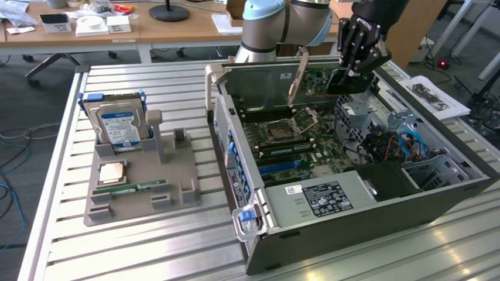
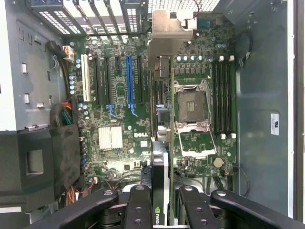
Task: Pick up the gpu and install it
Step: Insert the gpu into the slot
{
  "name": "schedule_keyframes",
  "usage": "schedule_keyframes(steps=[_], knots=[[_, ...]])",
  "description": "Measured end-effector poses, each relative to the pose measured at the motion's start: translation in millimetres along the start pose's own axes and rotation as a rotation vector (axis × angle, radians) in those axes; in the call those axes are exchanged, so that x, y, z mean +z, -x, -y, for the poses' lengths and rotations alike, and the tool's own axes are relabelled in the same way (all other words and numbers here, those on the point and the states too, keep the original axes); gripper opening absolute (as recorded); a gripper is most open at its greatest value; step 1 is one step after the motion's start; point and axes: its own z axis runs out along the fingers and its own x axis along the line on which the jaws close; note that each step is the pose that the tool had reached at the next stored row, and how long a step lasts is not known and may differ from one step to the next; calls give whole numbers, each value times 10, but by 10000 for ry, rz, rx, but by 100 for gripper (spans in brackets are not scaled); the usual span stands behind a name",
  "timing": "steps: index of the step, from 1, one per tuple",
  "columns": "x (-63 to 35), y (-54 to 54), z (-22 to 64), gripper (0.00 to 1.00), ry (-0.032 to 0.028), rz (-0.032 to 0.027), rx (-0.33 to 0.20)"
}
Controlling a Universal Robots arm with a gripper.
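My gripper (image 1: 353, 69) hangs over the far end of the open computer case (image 1: 437, 202), shut on the top edge of the gpu (image 1: 299, 76). The card hangs upright below the fingers, above the motherboard (image 1: 285, 146) and clear of it. In the wrist view the gpu (image 2: 162, 119) shows edge-on, running from between my black fingers (image 2: 138, 210) to its metal bracket (image 2: 164, 43) near the case's rear slot openings. It hangs between the blue expansion slot (image 2: 129, 81) and the open CPU socket (image 2: 190, 107).
A grey holder tray (image 1: 180, 193) stands on the slatted table at the exterior view's left. It carries an upright hard drive (image 1: 121, 126), a CPU chip (image 1: 112, 171) and a green memory stick (image 1: 129, 188). Cables and a drive cage (image 1: 399, 146) fill the case's right side.
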Motion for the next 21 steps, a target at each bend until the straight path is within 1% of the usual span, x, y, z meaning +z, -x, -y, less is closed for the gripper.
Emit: schedule_keyframes(steps=[8,16,21], knots=[[1,-3,-42,27,-6,0,0],[1,-3,-52,27,-6,0,3],[1,-5,-96,27,-6,0,0]])
